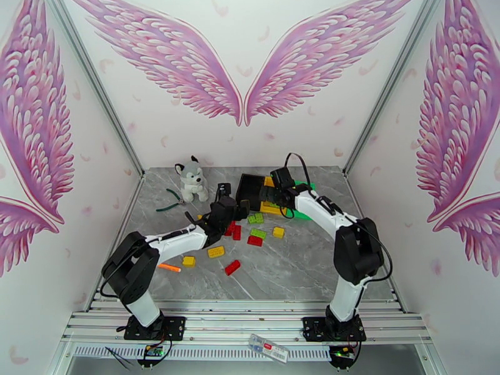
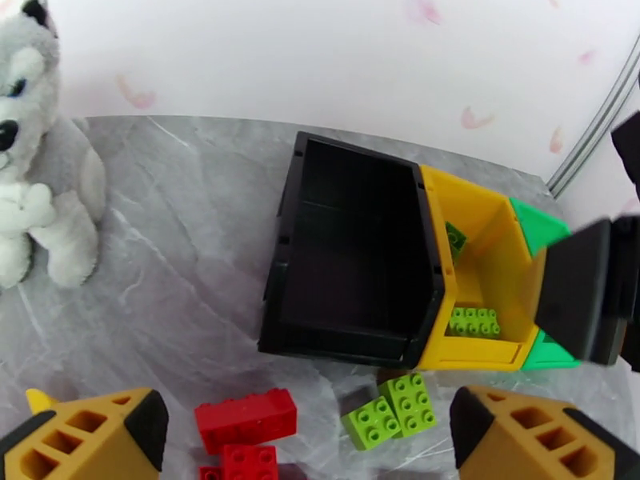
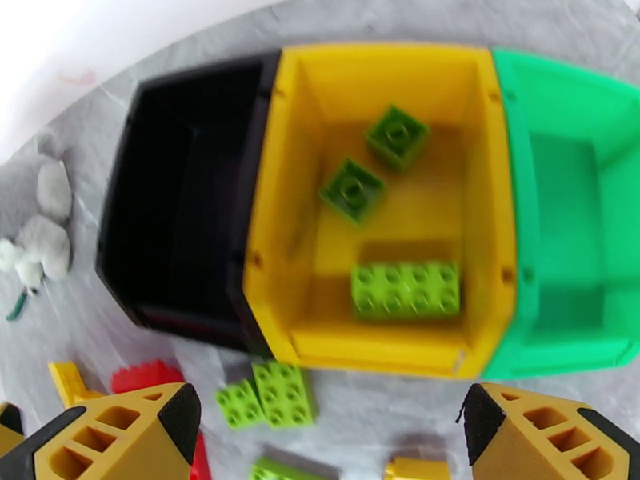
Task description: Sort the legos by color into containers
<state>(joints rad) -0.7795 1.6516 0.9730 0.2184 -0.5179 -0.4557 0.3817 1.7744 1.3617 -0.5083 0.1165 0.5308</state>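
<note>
Several red studded plastic bricks (image 2: 246,419) lie below the left gripper (image 2: 308,422), its jaws wide and empty, with a light green pair (image 2: 392,410) just beside them. Best to come straight down on one red brick, clear of its neighbours. Beyond, the right gripper (image 3: 332,411) hangs spread, holding nothing, above the yellow plastic bin (image 3: 376,62) with three green bricks (image 3: 406,289) inside, between the black bin (image 3: 184,194) and the green bin (image 3: 576,194)

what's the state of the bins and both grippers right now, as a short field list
black bin: no lego visible inside
yellow bin: three green legos inside
green bin: no lego in the visible part
right gripper: open, above the yellow bin's near edge
left gripper: open, above loose red legos and loose green legos in front of the bins
</note>
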